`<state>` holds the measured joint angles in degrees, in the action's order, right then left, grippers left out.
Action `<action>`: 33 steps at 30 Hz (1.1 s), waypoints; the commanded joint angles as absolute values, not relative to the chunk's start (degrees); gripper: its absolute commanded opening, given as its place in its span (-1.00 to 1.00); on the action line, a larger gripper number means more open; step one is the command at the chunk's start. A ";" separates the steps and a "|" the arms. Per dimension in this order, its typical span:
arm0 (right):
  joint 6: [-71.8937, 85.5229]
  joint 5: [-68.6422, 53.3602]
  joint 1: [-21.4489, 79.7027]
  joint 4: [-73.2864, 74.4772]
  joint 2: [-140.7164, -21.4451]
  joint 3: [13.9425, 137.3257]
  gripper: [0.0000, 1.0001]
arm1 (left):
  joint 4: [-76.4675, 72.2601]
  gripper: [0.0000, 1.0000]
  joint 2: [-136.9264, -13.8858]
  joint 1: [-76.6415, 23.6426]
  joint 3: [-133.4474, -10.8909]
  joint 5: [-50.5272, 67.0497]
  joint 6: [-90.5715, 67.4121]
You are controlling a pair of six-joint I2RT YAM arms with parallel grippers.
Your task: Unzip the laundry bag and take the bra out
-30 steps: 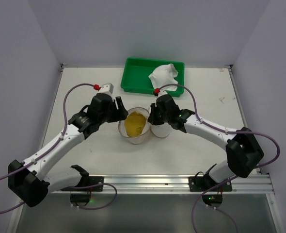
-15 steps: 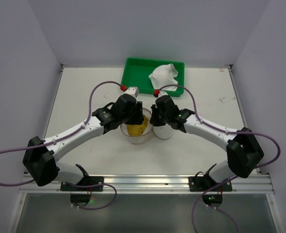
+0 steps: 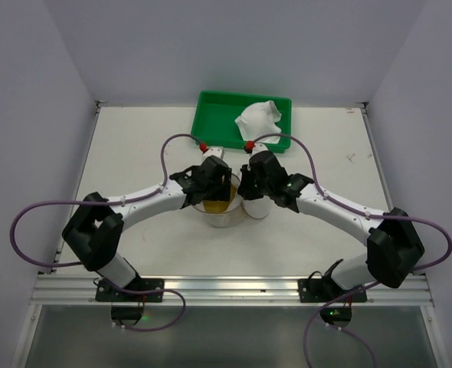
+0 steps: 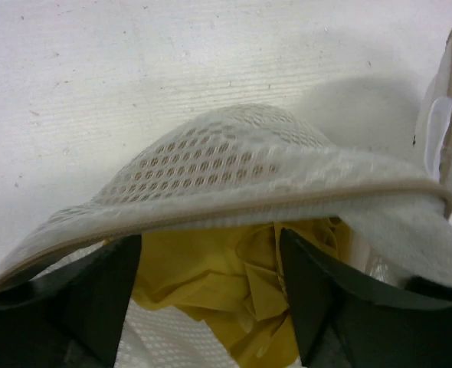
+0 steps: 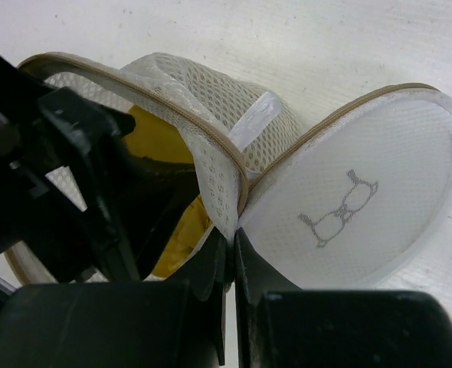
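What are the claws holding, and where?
The right claw pinches the bag at its rim, where the lid joins. The left claw is open around the bra.

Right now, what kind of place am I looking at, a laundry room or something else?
Likely a robot test cell, not a laundry room: a white table boxed by blank walls, left arm and right arm mounted on a metal rail, with a laundry bag and green tray laid out.
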<state>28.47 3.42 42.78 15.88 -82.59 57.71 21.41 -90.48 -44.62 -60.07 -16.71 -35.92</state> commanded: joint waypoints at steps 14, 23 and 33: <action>27.86 0.26 43.95 11.16 -82.70 55.37 -1.00 | 10.99 0.68 -102.21 -43.51 -58.28 -17.67 -35.85; 29.36 0.61 43.86 9.93 -82.53 53.00 -1.00 | 9.05 -0.78 -102.05 -43.51 -56.17 -15.03 -37.44; 29.79 5.97 43.24 12.65 -83.84 55.19 -1.00 | 3.78 -1.00 -87.82 -43.77 -49.31 -3.01 -31.91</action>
<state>28.95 2.92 43.55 12.60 -82.78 53.15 7.29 -93.82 -43.57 -51.11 -9.93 -35.55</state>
